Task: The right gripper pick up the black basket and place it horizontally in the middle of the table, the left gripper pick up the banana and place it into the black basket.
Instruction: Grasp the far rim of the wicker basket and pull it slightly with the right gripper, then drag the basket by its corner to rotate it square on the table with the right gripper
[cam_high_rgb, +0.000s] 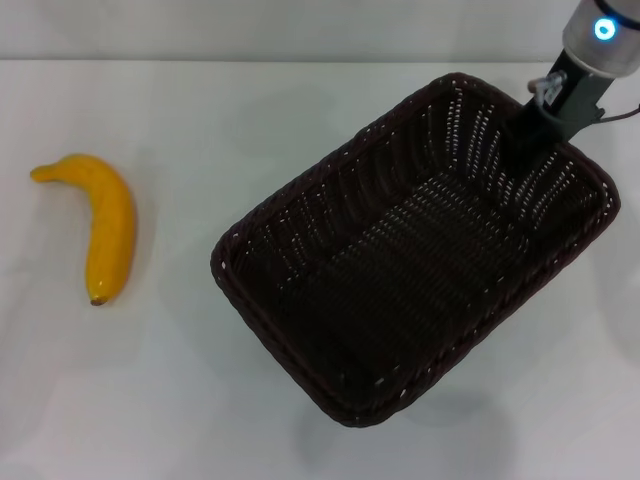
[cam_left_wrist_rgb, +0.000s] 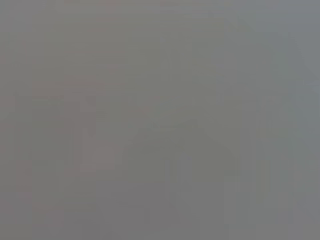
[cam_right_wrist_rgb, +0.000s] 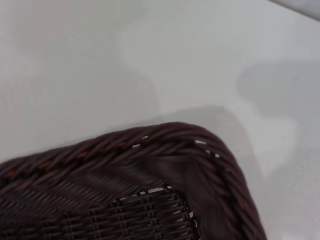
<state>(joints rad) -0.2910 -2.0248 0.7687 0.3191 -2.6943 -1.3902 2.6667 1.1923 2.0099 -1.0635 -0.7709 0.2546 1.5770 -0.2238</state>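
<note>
We see basket (cam_high_rgb: 400, 270) empty, skewed on bench (cam_high_rgb: 200, 400); right gripper (cam_high_rgb: 535, 120) at far rim, fingers unclear; banana (cam_high_rgb: 105, 230) well left.

Left wrist view is blank grey; right tool's (cam_high_rgb: 535, 125) fingertips hidden.

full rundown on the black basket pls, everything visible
The black basket is a large rectangular wicker piece, very dark brown-black, with sloping openwork sides and a braided rim. It is empty and upright but turned diagonally on the white table, right of centre. The right gripper is at its far right corner, at the rim; whether it is gripping cannot be seen. The right wrist view shows a rounded rim corner up close. The banana lies well apart on the left.
</note>
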